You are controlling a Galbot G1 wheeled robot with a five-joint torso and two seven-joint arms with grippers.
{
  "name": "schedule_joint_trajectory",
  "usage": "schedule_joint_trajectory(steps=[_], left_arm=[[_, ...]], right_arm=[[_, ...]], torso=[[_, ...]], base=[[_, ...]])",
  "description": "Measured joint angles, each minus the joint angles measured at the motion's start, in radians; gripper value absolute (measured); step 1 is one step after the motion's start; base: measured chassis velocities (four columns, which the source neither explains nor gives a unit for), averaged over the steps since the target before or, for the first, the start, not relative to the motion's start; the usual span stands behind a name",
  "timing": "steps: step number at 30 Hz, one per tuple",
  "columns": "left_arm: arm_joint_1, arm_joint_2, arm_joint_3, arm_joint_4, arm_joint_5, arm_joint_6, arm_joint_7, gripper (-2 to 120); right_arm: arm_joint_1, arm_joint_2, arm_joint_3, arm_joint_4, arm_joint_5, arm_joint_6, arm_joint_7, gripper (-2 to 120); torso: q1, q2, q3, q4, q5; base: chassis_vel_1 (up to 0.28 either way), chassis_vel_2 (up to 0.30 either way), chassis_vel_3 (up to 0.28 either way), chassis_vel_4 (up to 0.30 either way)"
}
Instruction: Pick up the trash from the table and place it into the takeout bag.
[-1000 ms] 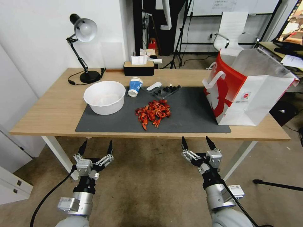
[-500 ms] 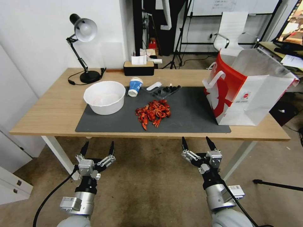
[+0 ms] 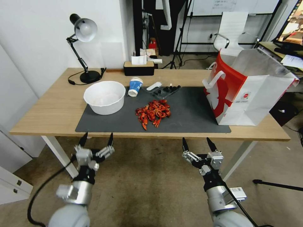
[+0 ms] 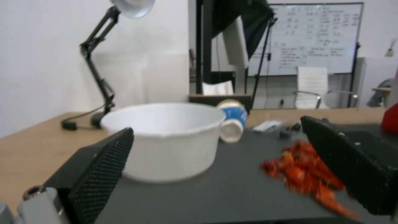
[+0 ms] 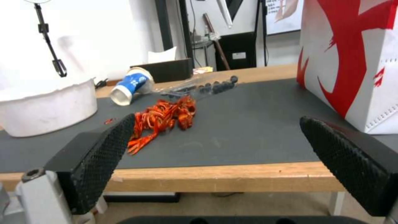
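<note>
Your left gripper (image 3: 96, 139) hangs at the lower left of the head view, fingers spread and empty, its tips just at the table (image 3: 47, 110) front edge. Your right gripper (image 3: 199, 145) sits lower right, also released, below that edge. On the grey mat (image 3: 189, 116), the red trash pile (image 3: 153, 113) lies mid-frame with bare mat around it; the white bowl (image 3: 104, 96) and tipped-over blue-and-white cup (image 3: 135, 86) are to its left. The takeout bag (image 3: 249, 91) stands open at the right.
</note>
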State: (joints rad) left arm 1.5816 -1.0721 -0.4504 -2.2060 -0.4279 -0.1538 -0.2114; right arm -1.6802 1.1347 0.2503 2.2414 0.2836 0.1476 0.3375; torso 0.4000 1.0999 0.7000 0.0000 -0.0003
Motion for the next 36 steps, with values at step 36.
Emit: schedule_joint_trajectory(steps=[36], left_arm=[[-1.396,0.249,0.821,0.498,-0.879,0.519,-0.322,100]], right_arm=[[-0.044,0.030,0.024,0.010,-0.065,-0.009,0.011,100]], torso=[[0.000,0.000,0.000,-0.0001,0.0004]], base=[[0.000,0.000,0.000,0.000]])
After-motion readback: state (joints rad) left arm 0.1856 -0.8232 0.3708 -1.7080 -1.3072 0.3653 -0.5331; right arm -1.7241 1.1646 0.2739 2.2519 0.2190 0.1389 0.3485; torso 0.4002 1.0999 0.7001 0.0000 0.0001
